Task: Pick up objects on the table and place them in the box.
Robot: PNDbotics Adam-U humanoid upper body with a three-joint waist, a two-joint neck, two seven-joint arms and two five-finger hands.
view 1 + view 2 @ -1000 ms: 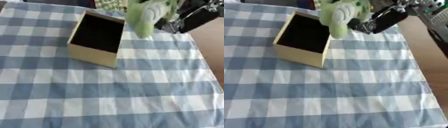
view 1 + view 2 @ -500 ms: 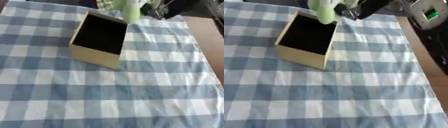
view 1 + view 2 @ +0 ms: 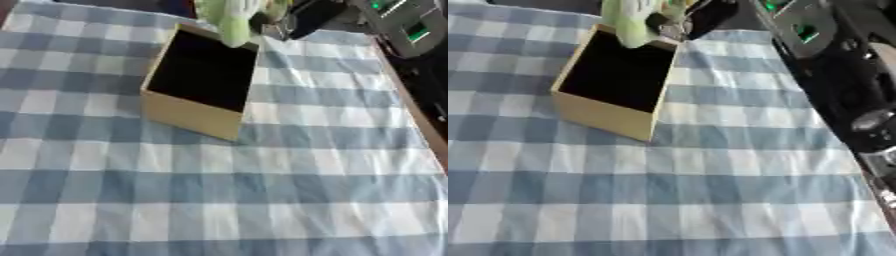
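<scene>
Toy [image 3: 234, 21], pale green, hangs gripped in the right hand [image 3: 302, 16] over the box's [image 3: 188, 112] far rim, long axis vertical

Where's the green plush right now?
Top centre of both views: the green plush hangs from the right hand over the box's far rim.

Blue-white checked tablecloth [image 3: 262, 200], apparently bare except for the box.

Black hand [image 3: 306, 15], grey forearm w/ green lights [image 3: 798, 27]
</scene>
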